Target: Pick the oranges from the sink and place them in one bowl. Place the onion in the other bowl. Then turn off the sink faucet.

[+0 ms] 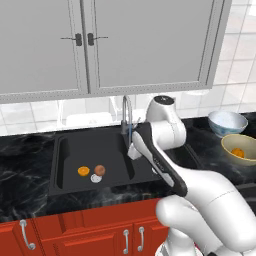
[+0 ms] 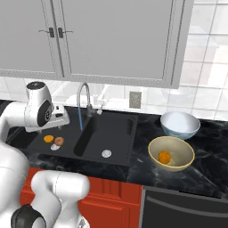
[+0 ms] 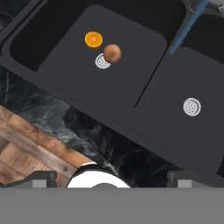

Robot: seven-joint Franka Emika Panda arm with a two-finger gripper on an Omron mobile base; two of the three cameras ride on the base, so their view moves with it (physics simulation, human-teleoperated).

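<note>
One orange (image 1: 83, 171) and the reddish-brown onion (image 1: 100, 170) lie side by side by the drain in the left basin of the black sink (image 1: 70, 150). In the hand view the orange (image 3: 93, 39) and onion (image 3: 112, 52) sit at upper left, far below. My gripper (image 3: 116, 179) hovers open and empty above the sink's front edge, near the basin divider (image 1: 133, 151). A second orange (image 2: 164, 156) rests in the yellow-tan bowl (image 2: 187, 153). The pale blue-white bowl (image 2: 180, 124) holds nothing. A blue stream of water runs from the silver faucet (image 2: 83, 95).
Both bowls stand on the black marble counter (image 2: 209, 164) right of the sink. Grey wall cabinets (image 1: 100, 45) hang above. Red cabinet doors (image 1: 90, 235) run below the counter. My own arm crosses over the right basin (image 3: 192, 87).
</note>
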